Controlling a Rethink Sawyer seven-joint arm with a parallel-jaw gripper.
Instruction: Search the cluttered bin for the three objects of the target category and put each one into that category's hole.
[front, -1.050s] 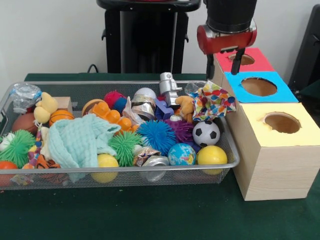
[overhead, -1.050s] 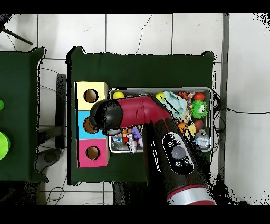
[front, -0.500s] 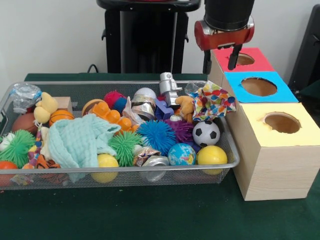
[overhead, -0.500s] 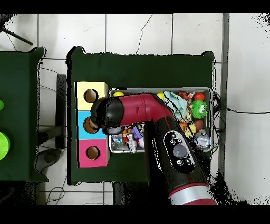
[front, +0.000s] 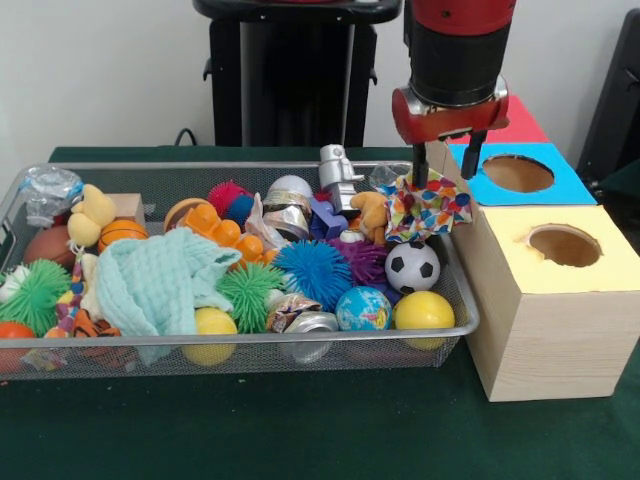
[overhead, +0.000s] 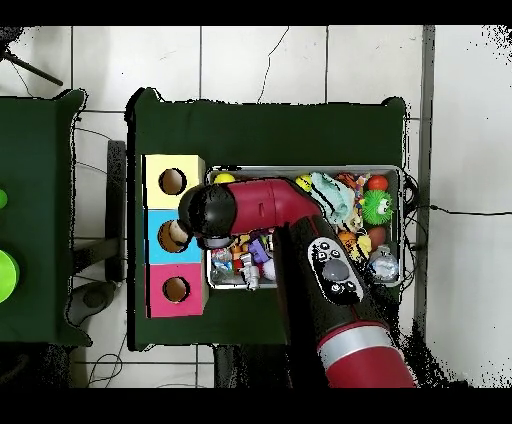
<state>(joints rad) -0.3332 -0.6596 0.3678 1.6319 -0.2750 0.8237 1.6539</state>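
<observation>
**Bin still full, gripper empty above its far corner**

Bin (front: 455, 325) contents look untouched as far as the views show: the wire basket sits on the green table (front: 300, 430), packed edge to edge. Which category is the target cannot be told from the pictures, so the three wanted objects cannot be named; nothing can be seen inside any hole, and how many have been delivered is unknown.

Nearest the front rim lie a yellow ball (front: 423, 311), a globe ball (front: 362, 308), a crushed can (front: 312, 325) and a second yellow ball (front: 211, 324). Behind them sit a soccer ball (front: 412, 266), a blue spiky ball (front: 312, 271), a green spiky ball (front: 247, 291) and a pale green cloth (front: 155, 280) that covers whatever is beneath it. Farther back are an orange toy (front: 215, 228), a silver robot figure (front: 338, 172) and a multicoloured dotted cloth (front: 425, 203).

Just beside the bin stands the row of boxes: yellow hole (front: 564, 245) nearest, blue hole (front: 517, 173) next, and the red box (front: 520, 118) farthest, partly hidden by the arm.

The gripper (front: 446, 165) hangs over the bin's far corner, right above the dotted cloth, its two fingers spread apart with nothing between them. Judging by this, a pick is yet to be made; the cloths and the dense pile are the main obstacles to finding and grasping anything cleanly.
</observation>
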